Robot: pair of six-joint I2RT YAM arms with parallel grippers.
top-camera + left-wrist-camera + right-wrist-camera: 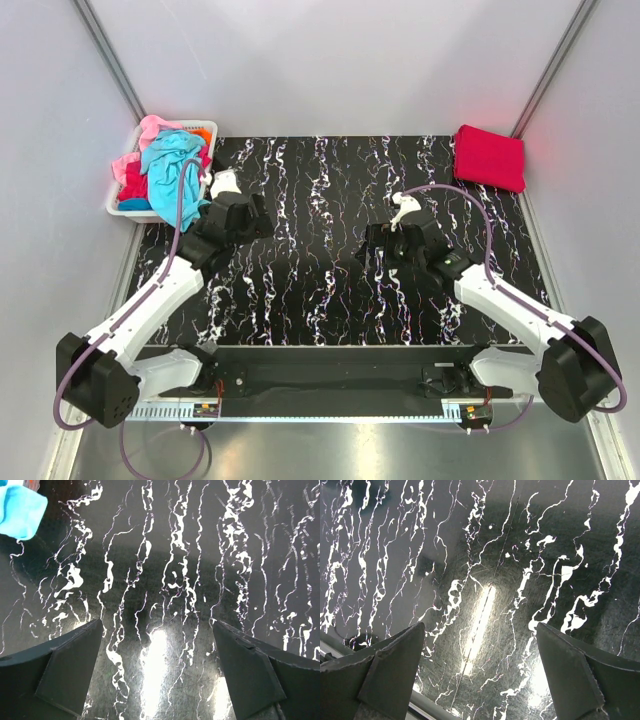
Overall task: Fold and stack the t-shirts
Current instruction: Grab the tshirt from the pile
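A heap of t-shirts fills the white basket (120, 208) at the table's far left: a turquoise one (172, 165) lies on top and hangs over the rim, with pink (150, 128) and red ones beneath. One crimson t-shirt (489, 157) lies folded at the far right corner. My left gripper (250, 215) hovers just right of the basket, open and empty (156, 624); a turquoise corner (20, 510) shows at the upper left of its wrist view. My right gripper (375, 245) hangs over mid-table, open (480, 625) with only tabletop between its fingers.
The black marbled table (320, 290) stretches between the basket and the folded shirt. Grey walls close in the back and both sides. The arm bases and a metal rail (330, 410) line the near edge.
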